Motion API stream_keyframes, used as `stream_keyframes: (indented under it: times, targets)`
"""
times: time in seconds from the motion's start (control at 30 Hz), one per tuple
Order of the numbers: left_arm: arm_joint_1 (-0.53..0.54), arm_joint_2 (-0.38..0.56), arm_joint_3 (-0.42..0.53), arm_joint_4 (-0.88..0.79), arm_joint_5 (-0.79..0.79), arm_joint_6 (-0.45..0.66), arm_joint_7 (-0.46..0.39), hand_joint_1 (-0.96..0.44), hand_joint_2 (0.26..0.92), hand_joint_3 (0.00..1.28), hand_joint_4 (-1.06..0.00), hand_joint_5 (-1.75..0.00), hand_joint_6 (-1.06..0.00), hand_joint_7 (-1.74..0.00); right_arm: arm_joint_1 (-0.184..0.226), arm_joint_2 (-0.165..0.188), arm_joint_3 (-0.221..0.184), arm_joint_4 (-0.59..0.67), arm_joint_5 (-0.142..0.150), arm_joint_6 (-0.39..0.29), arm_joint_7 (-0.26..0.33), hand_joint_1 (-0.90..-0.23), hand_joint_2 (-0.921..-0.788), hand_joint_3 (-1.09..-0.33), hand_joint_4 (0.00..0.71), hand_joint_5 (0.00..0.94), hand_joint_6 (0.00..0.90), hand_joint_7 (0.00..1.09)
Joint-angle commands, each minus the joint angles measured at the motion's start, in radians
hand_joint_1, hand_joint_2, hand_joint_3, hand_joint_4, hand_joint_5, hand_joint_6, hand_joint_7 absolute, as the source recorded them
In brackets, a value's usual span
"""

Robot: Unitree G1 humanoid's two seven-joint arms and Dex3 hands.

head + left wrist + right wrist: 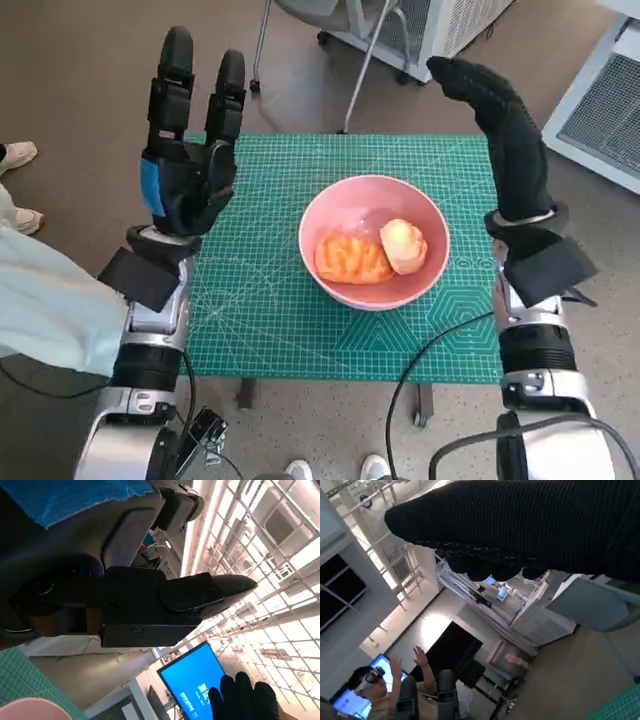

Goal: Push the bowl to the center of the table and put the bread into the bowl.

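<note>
Bread [352, 258] lies inside the pink bowl [430, 215], an orange-brown ridged piece on the bowl's floor, and a paler roll [404, 245] lies touching it, toward the bowl's right wall. The bowl stands on the green cutting mat [260, 310] that covers the table, about midway between the mat's near and far edges and a little toward its right edge.

Neither hand touches the bowl or the bread. The left hand [187, 165] is raised over the mat's left edge with its fingers spread upward and nothing in its grasp; the blue tape on its back shows at its left side. The right hand [500, 125] in the black knitted glove is raised at the mat's far right corner, fingers held straight and close together, empty, with its tips curving toward the left.

From the left wrist camera the hand's black fingers [200, 592] stretch out against a bright ceiling of grid frames, a corner of the mat and a sliver of the pink bowl rim [30, 711] show, and the gloved right hand appears before a blue screen [192, 677]. The right wrist camera shows the glove as a dark band and a person [385, 685] with both hands lifted.

Beyond the far edge stand a chair leg [365, 65] and white cabinets [600, 100].
</note>
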Motion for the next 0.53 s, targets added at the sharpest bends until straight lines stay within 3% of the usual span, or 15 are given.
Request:
stream_keyframes:
  times: [0.03, 0.23, 0.53]
  targets:
    - [0.010, 0.000, -0.003, -0.002, 0.010, 0.005, 0.002, -0.21, 0.921, 0.26, -0.01, 0.00, 0.00, -0.19, -0.006, 0.015, -0.008, 0.015, 0.017, 0.002, 0.026, -0.689, -0.921, -0.728, 0.291, 0.007, -0.001, 0.64]
    - [0.009, 0.006, -0.009, 0.015, 0.051, -0.012, 0.027, -0.07, 0.919, 0.17, -0.03, -0.01, 0.00, -0.21, -0.009, 0.019, -0.009, 0.018, 0.000, -0.005, 0.017, -0.689, -0.921, -0.728, 0.289, 0.006, -0.001, 0.64]
    - [-0.005, 0.004, -0.015, 0.061, 0.085, -0.044, 0.050, 0.12, 0.921, 0.16, -0.07, -0.02, 0.00, -0.25, -0.009, 0.022, -0.007, 0.035, -0.026, -0.023, -0.005, -0.690, -0.921, -0.721, 0.289, 0.005, -0.001, 0.62]
